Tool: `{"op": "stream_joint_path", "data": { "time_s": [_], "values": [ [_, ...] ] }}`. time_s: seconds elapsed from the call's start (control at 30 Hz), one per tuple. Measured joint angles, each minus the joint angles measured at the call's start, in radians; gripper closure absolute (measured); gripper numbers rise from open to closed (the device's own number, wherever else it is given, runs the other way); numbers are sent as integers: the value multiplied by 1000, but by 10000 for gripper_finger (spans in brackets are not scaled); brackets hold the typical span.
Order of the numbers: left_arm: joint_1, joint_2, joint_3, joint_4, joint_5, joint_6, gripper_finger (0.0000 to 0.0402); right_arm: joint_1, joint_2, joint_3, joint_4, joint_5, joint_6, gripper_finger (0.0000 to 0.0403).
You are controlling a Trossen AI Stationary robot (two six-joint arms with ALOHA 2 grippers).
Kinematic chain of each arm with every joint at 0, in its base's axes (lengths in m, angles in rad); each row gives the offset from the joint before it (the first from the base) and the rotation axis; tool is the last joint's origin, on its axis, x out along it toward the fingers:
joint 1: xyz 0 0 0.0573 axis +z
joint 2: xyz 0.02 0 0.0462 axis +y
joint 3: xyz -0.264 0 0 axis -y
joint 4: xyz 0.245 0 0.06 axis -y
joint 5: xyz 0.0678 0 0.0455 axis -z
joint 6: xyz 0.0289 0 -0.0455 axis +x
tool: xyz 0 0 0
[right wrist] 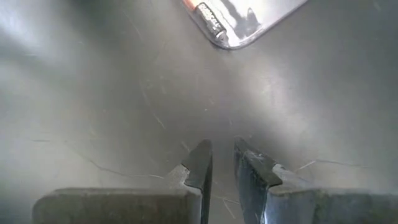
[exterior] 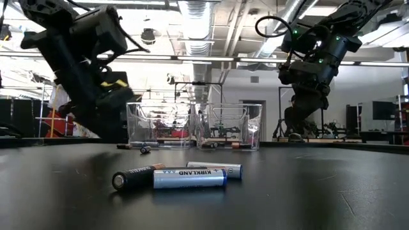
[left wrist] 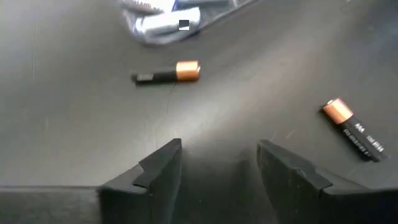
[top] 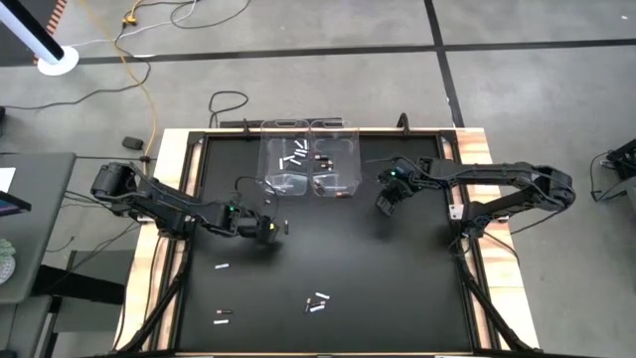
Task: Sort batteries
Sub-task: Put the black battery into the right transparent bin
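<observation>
Two clear bins [top: 288,159] [top: 334,159] stand side by side at the table's far middle, each with a few batteries lying on its floor. My left gripper [top: 268,230] hovers open near the left bin's near corner. Ahead of its fingers two dark batteries with copper ends [left wrist: 166,73] [left wrist: 354,129] lie flat on the black table. My right gripper [top: 386,203] hangs to the right of the right bin, its fingers [right wrist: 202,163] a narrow gap apart with nothing between them. More batteries lie near the front edge [top: 316,302] [top: 223,267] [top: 224,317].
In the low view three batteries [exterior: 188,177] lie in a close group in the foreground. A corner of the right bin with a dark battery inside [right wrist: 211,22] shows ahead of my right gripper. Wooden rails [top: 167,189] frame the black table top.
</observation>
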Motion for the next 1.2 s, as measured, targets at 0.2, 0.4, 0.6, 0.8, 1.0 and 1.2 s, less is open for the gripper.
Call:
{"op": "stream_joint_path", "data": {
  "time_s": [0.2,0.4,0.6,0.8,1.0,1.2],
  "values": [
    [-33,-1,-80,84,-8,-112,142,-6,0,0,-1,-25,1,321],
    [-37,-2,-100,125,-17,40,117,-3,0,0,-1,-50,16,321],
    [-79,-1,-132,239,-187,6,116,-3,0,0,-2,-51,26,321],
    [-217,83,-235,365,-340,-210,116,-3,0,0,-7,-59,39,321],
    [-276,325,-241,543,-519,-234,116,-5,0,0,-7,-70,39,321],
    [-269,504,-212,654,-643,-215,116,-5,0,0,-11,-70,44,321]
  ]
}}
